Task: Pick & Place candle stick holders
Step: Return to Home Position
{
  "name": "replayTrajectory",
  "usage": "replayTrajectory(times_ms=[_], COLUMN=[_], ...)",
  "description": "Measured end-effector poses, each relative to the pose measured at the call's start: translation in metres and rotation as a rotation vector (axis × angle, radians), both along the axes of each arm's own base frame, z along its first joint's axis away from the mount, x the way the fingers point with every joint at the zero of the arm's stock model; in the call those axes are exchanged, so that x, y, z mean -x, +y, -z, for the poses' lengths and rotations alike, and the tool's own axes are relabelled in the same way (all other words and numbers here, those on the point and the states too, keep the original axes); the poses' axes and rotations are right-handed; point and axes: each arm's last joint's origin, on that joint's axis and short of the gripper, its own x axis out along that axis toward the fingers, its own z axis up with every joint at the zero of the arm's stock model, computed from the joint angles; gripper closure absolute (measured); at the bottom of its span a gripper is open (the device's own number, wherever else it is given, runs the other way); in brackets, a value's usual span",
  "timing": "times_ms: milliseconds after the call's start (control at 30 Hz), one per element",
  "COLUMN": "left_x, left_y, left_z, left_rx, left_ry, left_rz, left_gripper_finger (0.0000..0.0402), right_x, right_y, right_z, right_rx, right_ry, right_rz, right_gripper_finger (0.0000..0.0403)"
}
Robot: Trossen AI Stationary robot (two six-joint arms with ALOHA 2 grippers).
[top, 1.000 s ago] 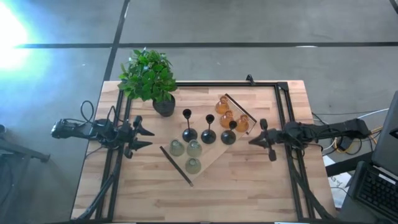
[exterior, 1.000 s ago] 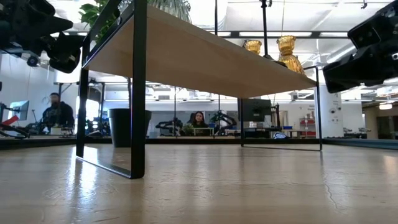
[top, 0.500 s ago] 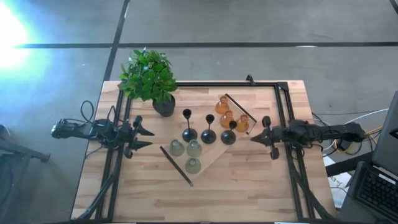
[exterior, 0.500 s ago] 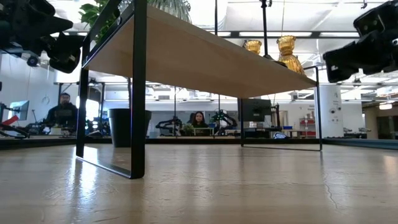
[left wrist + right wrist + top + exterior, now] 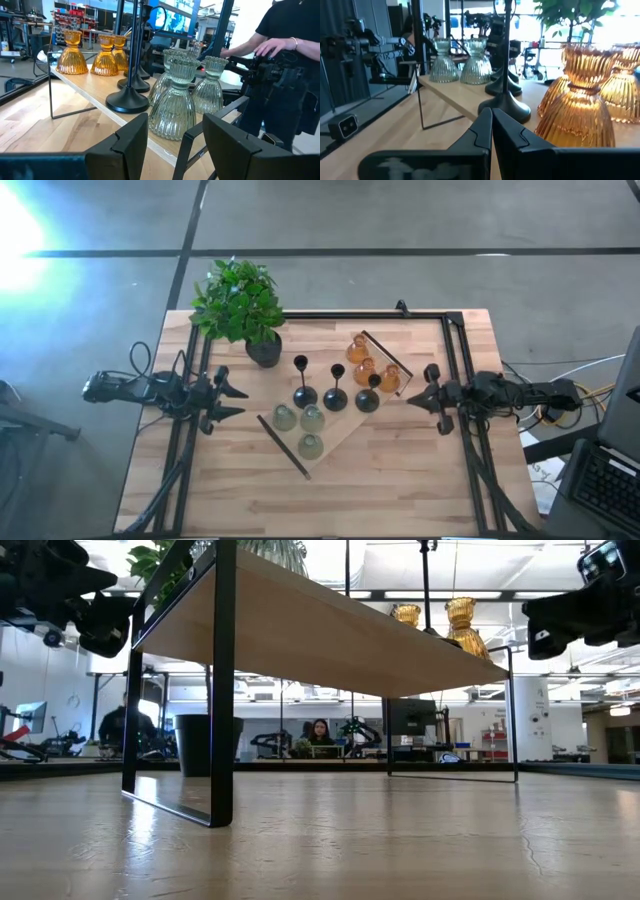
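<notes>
Nine candle stick holders stand on a raised wooden board (image 5: pixel 345 435) with a black frame. Three amber glass ones (image 5: pixel 366 367) are at its far right, three black stemmed ones (image 5: pixel 336 397) in the middle and three pale green glass ones (image 5: pixel 303 425) at its near left. My left gripper (image 5: pixel 238 401) is open and empty, left of the board, facing the green holders (image 5: pixel 173 106). My right gripper (image 5: pixel 410 398) is shut and empty, right of the board, facing the amber holders (image 5: pixel 576 110).
A black pot with a green plant (image 5: pixel 240 305) stands at the table's far left. Black frame rails (image 5: pixel 455 360) run along the table's far and side edges. In the left wrist view a person (image 5: pixel 282 55) stands beyond the table's right side. People (image 5: pixel 320 732) show in the room behind.
My right gripper has drawn back a little toward the table's right edge and has risen slightly. The holders have stayed where they were.
</notes>
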Motion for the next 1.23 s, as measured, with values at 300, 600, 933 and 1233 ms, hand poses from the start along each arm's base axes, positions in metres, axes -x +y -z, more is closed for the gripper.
replayTrajectory(times_ms=[300, 600, 933, 1233], left_x=[0.0, 0.0, 0.0, 0.0], left_y=[0.0, 0.0, 0.0, 0.0], left_z=[0.0, 0.0, 0.0, 0.0], left_rx=[0.0, 0.0, 0.0, 0.0], left_ry=[0.0, 0.0, 0.0, 0.0], left_rz=[0.0, 0.0, 0.0, -0.001], left_gripper_finger=[0.0209, 0.0209, 0.0209, 0.0209], right_x=[0.0001, -0.0005, -0.0019, -0.0018], right_y=[0.0, 0.0001, 0.0002, 0.0002], right_z=[-0.0011, 0.0005, 0.0026, 0.0025], right_rx=[-0.001, 0.0, 0.002, 0.002], right_ry=[-0.011, 0.006, 0.032, 0.03], right_rz=[-0.001, -0.001, -0.002, -0.002], right_gripper_finger=[0.0394, 0.0394, 0.0394, 0.0394])
